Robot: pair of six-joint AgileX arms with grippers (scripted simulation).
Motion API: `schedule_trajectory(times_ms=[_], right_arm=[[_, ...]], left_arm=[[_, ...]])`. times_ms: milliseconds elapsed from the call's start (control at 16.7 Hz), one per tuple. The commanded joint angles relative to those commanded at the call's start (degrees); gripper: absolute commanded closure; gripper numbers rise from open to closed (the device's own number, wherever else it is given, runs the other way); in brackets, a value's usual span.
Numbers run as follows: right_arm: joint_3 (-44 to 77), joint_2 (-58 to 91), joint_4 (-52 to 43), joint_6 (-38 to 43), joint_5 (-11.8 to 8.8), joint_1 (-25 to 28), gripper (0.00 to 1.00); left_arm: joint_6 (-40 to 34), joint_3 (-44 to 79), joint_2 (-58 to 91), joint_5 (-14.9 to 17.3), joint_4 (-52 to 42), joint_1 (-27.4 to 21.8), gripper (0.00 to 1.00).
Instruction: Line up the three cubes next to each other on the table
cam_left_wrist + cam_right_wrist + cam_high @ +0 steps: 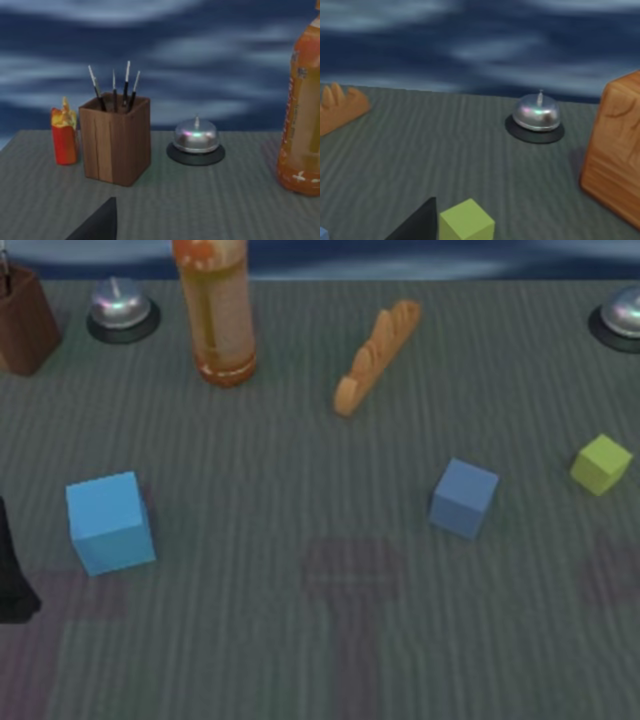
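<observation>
From above: sky-blue cube (110,523) sitting at the table's (300,660) left, slate-blue cube (464,498) right of centre, lime-green cube (601,464) near the right edge, all well apart. Wide bare room lying between and below them. Bottle (215,310), bread (376,357) and two bells (120,306) (625,315) standing along the far side. Left arm (12,575) showing only as a dark shape at the left edge.

Left wrist: showing only here a red carton (64,137) beside the wooden pen holder (116,140); finger state cannot tell.

Right wrist: lime-green cube (466,221) lying close; wooden block (615,150) appearing only here; fingers cannot tell.
</observation>
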Motion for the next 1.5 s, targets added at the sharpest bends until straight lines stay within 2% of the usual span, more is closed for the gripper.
schedule_trajectory(times_ms=[240,720,960,1260,1500], right_arm=[[17.7,20.1,-11.4,-5.5,0.2,0.6,0.0],[58.1,73.0,-38.7,-18.6,0.5,2.4,0.0],[75.4,94.2,-50.3,-24.2,0.5,3.2,0.0],[90.8,110.7,-59.5,-29.0,0.4,3.9,0.0],[95.1,115.0,-61.6,-30.2,0.4,4.1,0.0]], left_arm=[[0.0,0.0,0.0,0.0,0.0,0.0,0.0],[0.0,0.0,0.0,0.0,0.0,0.0,0.0],[0.0,0.0,0.0,0.0,0.0,0.0,0.0],[0.0,0.0,0.0,0.0,0.0,0.0,0.0],[0.0,0.0,0.0,0.0,0.0,0.0,0.0]])
